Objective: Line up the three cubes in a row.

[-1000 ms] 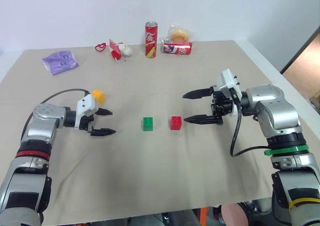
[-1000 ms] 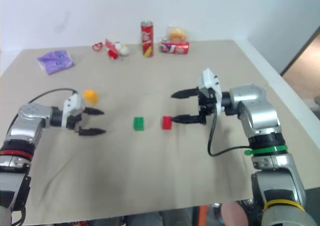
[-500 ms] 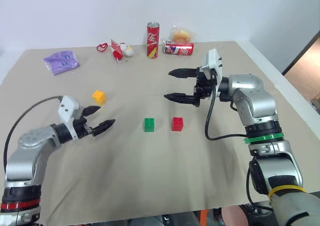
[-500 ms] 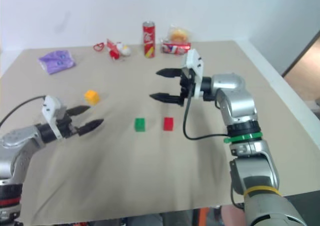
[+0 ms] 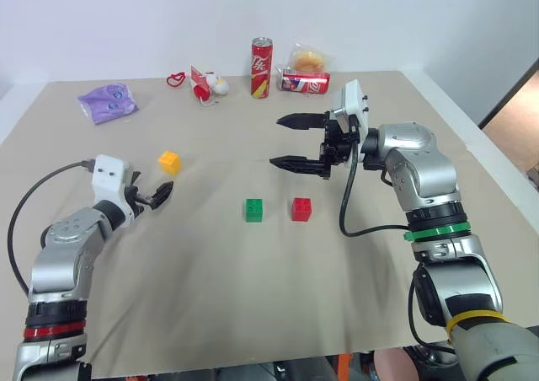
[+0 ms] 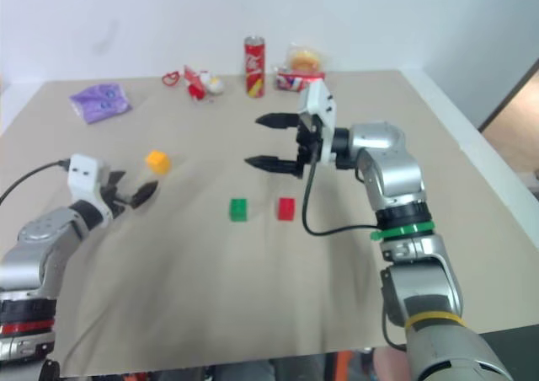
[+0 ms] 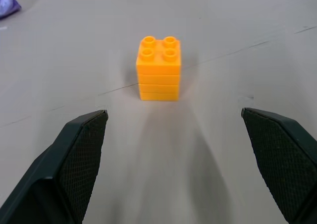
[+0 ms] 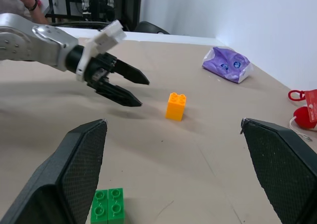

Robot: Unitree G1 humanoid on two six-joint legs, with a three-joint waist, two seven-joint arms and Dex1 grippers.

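Left gripper [image 5: 160, 197] has its fingers spread wide, pointing at the yellow cube [image 5: 169, 162] just ahead, not touching it. Right gripper [image 5: 286, 141] is spread wide too, up above the table [image 5: 253, 297], behind the green cube [image 5: 253, 210] and red cube [image 5: 301, 209], which sit side by side.

Bright and even throughout, lit softly from overhead. Only faint, diffuse shadows on the tabletop [image 5: 253, 280], slightly darker under the right hand [image 5: 286, 142] and beside the yellow cube [image 7: 159, 68]. No glare anywhere. Sharp in the left eye view, a little softer and hazier in the right eye view. Sharp but dark at the near fingers [image 7: 79, 154] in both wrist views.
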